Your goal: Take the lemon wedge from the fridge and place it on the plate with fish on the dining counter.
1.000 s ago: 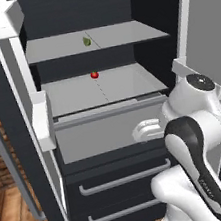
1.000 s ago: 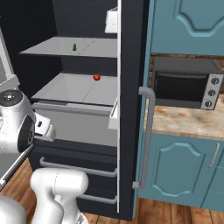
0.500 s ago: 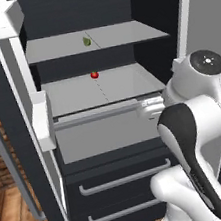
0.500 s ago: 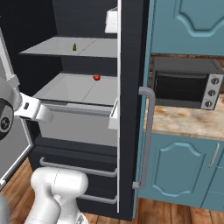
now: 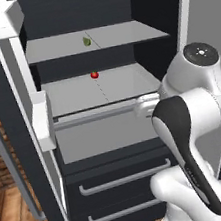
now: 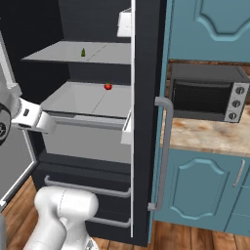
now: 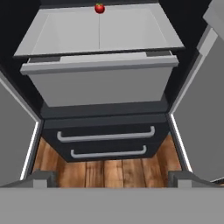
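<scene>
One lemon wedge [image 5: 87, 42] sits on the upper shelf [image 5: 121, 35] of the open fridge [image 6: 146, 122], near the shelf's middle. One red fruit [image 5: 95, 75] lies on the lower shelf [image 5: 118, 83], at 6 o'clock from the wedge, well apart. Two drawers [image 7: 105, 133] with grey handles sit below. Gripper [image 7: 112, 177] spread wide, holding nothing, out in front of the fridge, far from the wedge. One toaster oven [image 6: 207, 93] at 3 o'clock of the fridge.
</scene>
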